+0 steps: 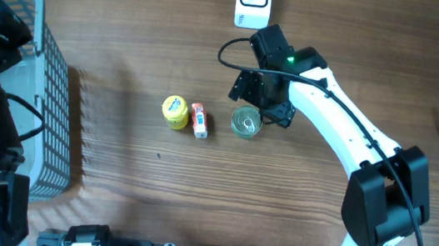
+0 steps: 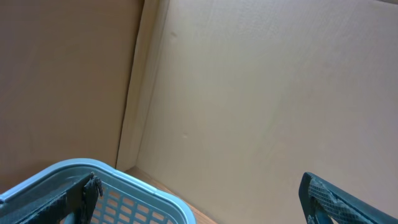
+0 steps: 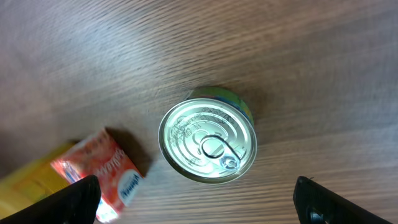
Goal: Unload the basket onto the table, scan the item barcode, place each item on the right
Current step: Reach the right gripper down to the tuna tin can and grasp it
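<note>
Currently right gripper (image 1: pixel 257 102) hangs over can (image 1: pixel 246 121), jaws spread wide, empty; red carton (image 1: pixel 199 120) close beside, open tabletop (image 1: pixel 293 208) opposite. Left gripper (image 2: pixel 199 208), jaws apart, by basket rim (image 2: pixel 124 180).

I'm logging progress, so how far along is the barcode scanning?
Done: nothing visibly; the can, red carton and yellow tub sit on the table. In hand: the open right gripper hovers over the can, gripping nothing. Remaining: grasp it and show it to the scanner.

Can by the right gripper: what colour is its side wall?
Green with a hint of yellow; the can shows it best in the right wrist view.
</note>
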Controlling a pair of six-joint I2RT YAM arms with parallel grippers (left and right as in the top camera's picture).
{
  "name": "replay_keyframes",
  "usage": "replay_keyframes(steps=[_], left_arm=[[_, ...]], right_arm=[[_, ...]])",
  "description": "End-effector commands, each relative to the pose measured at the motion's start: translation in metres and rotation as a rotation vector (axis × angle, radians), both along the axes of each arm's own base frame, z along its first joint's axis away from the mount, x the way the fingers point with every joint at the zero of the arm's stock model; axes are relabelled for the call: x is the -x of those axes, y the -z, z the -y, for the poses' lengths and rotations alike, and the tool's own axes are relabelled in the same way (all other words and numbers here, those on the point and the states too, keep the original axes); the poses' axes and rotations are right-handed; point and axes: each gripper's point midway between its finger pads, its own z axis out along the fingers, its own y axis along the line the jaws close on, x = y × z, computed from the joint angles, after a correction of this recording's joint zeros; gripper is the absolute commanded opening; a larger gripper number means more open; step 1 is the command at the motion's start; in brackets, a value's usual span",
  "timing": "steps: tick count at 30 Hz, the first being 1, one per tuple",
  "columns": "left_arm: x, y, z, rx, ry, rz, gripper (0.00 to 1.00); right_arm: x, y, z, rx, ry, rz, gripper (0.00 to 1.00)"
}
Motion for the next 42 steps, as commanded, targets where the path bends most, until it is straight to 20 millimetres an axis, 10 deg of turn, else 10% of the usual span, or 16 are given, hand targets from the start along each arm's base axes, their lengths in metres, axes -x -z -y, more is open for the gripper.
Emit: replay_keyframes(steps=[1,8,17,23,31,42], left_arm=[[0.002,0.000,0.001,-0.013,0.007,-0.002,1.00],[0.002,0.001,0.001,-0.013,0.008,-0.004,1.00],[0.002,0.000,0.001,-0.013,0.008,-0.003,1.00],[0.002,0.000,0.001,-0.013,0.007,-0.003,1.00],[0.002,0.001,0.001,-0.013,0.008,-0.004,1.00],[0.002,0.001,0.001,-0.013,0.007,-0.005,1.00]], right_arm=[[-0.001,0.017,-0.002,0.010,0.295,-0.078,1.00],[0.001,0.016,-0.034,-0.062,0.394,-0.072,0.93],[0.038,0.027,-0.037,-0.058,1.057,-0.391,1.00],[0.008,0.062,-0.041,-0.070,1.072,-0.300,1.00],[0.008,0.069,-0.005,0.041,1.135,-0.266,1.00],[0.011,0.103,-0.009,0.072,1.137,-0.328,1.00]])
